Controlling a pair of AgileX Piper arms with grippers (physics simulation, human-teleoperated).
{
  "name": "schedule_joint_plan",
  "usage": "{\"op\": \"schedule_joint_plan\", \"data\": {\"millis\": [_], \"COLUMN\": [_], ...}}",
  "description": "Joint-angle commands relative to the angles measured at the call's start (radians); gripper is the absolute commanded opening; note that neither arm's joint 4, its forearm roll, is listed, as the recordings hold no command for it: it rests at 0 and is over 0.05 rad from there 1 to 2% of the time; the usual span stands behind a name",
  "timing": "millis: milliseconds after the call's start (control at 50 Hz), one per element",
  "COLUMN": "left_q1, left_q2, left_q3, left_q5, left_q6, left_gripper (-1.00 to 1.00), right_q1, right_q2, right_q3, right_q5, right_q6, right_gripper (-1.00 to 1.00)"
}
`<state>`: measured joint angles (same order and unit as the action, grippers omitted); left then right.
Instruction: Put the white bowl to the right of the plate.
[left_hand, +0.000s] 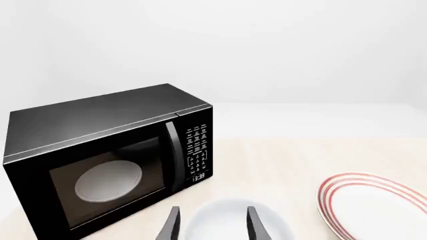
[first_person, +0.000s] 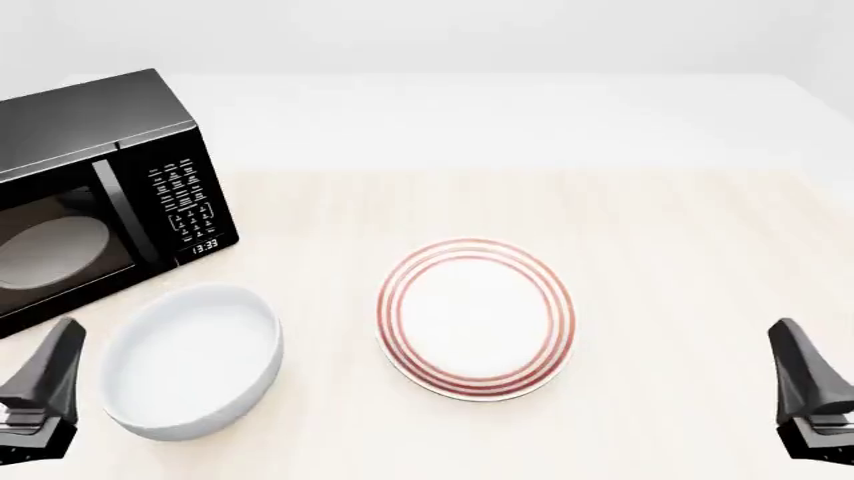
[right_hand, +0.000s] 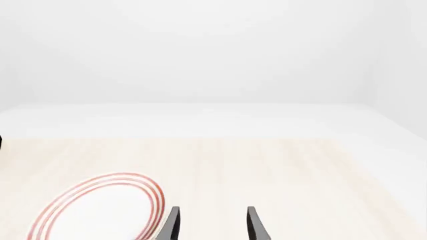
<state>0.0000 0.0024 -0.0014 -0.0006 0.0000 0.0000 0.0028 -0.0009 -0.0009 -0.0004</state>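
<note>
Left wrist view showed the left gripper (left_hand: 212, 224) with its jaws spread wide and empty, the white bowl (left_hand: 230, 215) lying just beyond and between the two dark tips, not yet touched as far as could be seen. A black microwave (left_hand: 110, 157) stood near the bowl with its door shut and a pale round dish (left_hand: 109, 180) visible through the window, and the plate (left_hand: 373, 205) with its red rings lay off to the far side on the pale wooden tabletop (left_hand: 280, 160). Front view placed the white bowl (first_person: 191, 360) to the left of the plate (first_person: 477, 318), close to it but apart, with the microwave (first_person: 100, 190) behind the bowl at the left edge; the left gripper (first_person: 43, 400) sat low at the bottom left just beside the bowl, and the right gripper (first_person: 811, 395) sat at the bottom right, well apart from the plate. Right wrist view showed the right gripper (right_hand: 212, 224) with its jaws likewise wide and holding nothing, the plate (right_hand: 100, 207) off to one side and bare tabletop (right_hand: 280, 165) ahead. Judging from this, the task had barely begun: the bowl lay on the wrong side, ungrasped, and the grasp, the carry across the plate and the setting down on the free tabletop to its right all remained.
</note>
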Motion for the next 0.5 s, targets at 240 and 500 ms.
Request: {"op": "schedule_joint_plan", "data": {"millis": [240, 500], "left_q1": [0.000, 0.000], "left_q2": [0.005, 0.005], "left_q3": [-0.003, -0.003], "left_q5": [-0.001, -0.001], "left_q6": [0.000, 0.000], "left_gripper": [1.00, 1.00], "right_q1": [0.017, 0.121], "right_q2": [0.011, 0.477], "right_q3": [-0.001, -0.069], "right_q5": [-0.011, -0.292], "right_q6": [-0.012, -0.086], "right_gripper": [1.00, 1.00]}}
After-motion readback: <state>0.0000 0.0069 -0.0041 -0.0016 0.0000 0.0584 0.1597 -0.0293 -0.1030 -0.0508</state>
